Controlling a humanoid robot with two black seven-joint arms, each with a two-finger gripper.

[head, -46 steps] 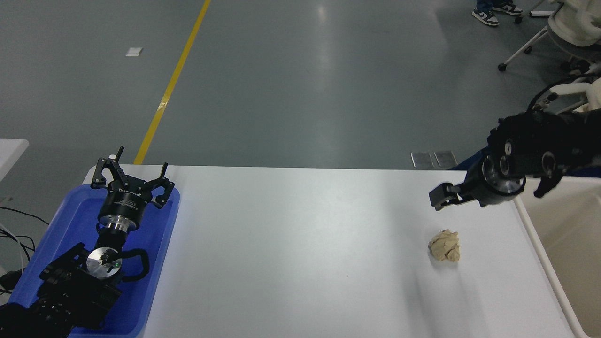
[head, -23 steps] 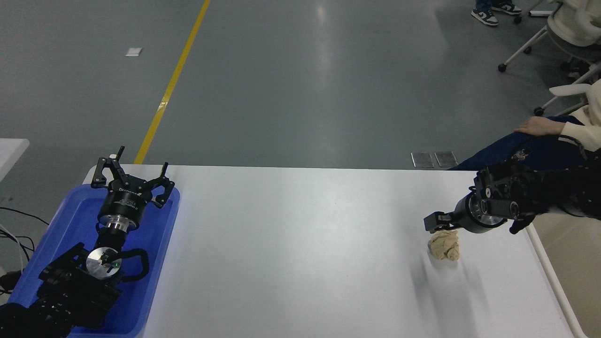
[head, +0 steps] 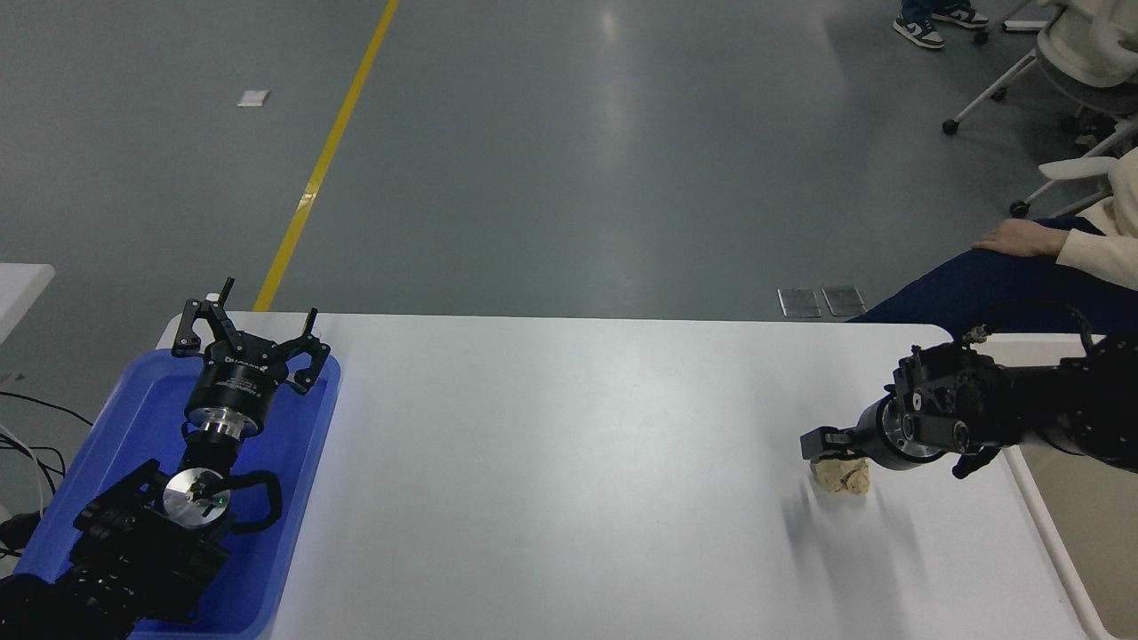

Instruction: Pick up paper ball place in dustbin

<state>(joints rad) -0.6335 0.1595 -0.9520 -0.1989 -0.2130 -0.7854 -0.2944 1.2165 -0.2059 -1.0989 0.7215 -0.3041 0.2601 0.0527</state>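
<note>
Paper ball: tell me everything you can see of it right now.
The paper ball is a small, lumpy, wrinkled wad of beige paper lying on the white table near its right end, just left of the dustbin. The right hand sits low over its top and hides the upper part. Whether the hand touches it cannot be told.

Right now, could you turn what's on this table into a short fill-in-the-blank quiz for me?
1. The right gripper is directly over the paper ____.
2. The left gripper is parked above a tray coloured ____.
3. The paper ball lies on the ____ table.
Missing words: ball; blue; white.
</note>
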